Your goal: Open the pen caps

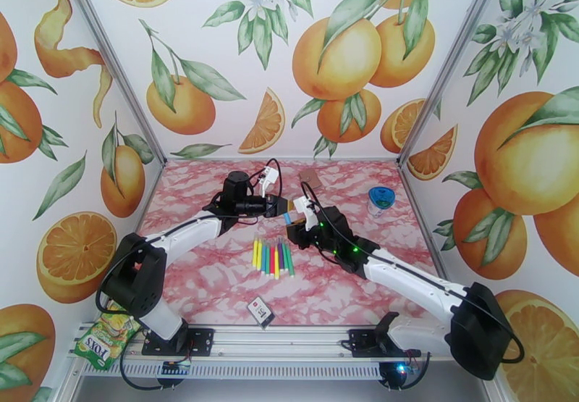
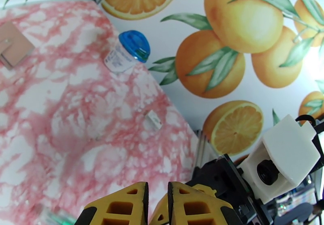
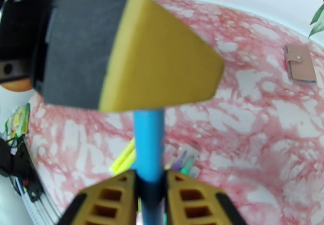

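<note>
**Claws meet on one blue pen, ready for a straight pull**

Left claw [image 1: 281, 206] is pressed together, with only a thin slit between its yellow fingers [image 2: 121, 205] in its own wrist view. From the right wrist, one broad finger [image 3: 162, 63] of it covers the far end of the blue pen [image 3: 149, 140]. I judge that it pinches that end, where the cap would sit. The cap itself is hidden under the finger.

Right claw [image 3: 150, 177] pinches the pen's near end, with both pads against the barrel. From above, the pen [image 1: 288, 217] spans the short gap between the two claws [image 1: 295, 228], lifted off the pink marbled worktop [image 1: 210, 280] and behind the row of markers [image 1: 272, 257] lying side by side.

**Handling**
- A marker like this is likely light, stiff and smooth plastic, so it could slip or twist in the pads.
- The cap probably sits on a friction fit. It should come off with a straight pull along the pen's axis, not a bend.
- Best hold is one claw square on the cap and the other on the barrel just short of the seam.
- A hold across the seam would clamp the cap on.
- A sudden release could fling the light cap away.
</note>
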You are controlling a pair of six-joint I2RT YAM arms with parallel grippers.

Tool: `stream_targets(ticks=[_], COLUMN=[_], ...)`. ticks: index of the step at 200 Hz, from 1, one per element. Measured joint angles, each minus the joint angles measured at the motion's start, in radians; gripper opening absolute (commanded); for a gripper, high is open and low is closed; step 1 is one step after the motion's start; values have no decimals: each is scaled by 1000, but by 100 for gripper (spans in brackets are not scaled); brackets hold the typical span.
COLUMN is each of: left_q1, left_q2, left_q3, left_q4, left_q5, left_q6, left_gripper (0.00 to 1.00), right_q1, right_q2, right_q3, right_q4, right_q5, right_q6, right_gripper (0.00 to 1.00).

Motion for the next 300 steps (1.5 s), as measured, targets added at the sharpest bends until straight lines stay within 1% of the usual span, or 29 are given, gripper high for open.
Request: stream_targets(ticks=[9,23,57,72,97,162,191,220,237,250,300], left_q1=[0,0,0,0,0,0,0,0,0,0,-5], left_q2=[0,0,0,0,0,0,1,1,1,4,24], left_q3=[1,2,2,2,2,8,20,40,49,62,138], left_q4=[0,0,0,0,-1,-18,-37,-84,-112,-138,-249], left_q5=[0,0,3,6,10,5,-9,-32,-42,-49,-87], left_q6=[0,0,0,0,1,4,6,11,15,19,32], left_gripper=[6,4,2,1,0,0,0,0,0,0,0], right_q1=[0,0,0,0,0,5,5,6,7,9,9], right_q2=[0,0,13,32,55,60,60,60,59,59,45], right_q3=[0,-2,-2,-1,0,2,1,-12,-25,-34,-65], right_q4=[0,1,10,19,27,44,48,70,91,107,168], right_q5=[0,0,0,0,0,-5,0,4,8,13,48], right_q6=[-5,-6,-5,-5,-5,-10,-19,-24,-24,-24,-24], right_gripper=[40,44,44,43,39,19,14,4,3,0,0])
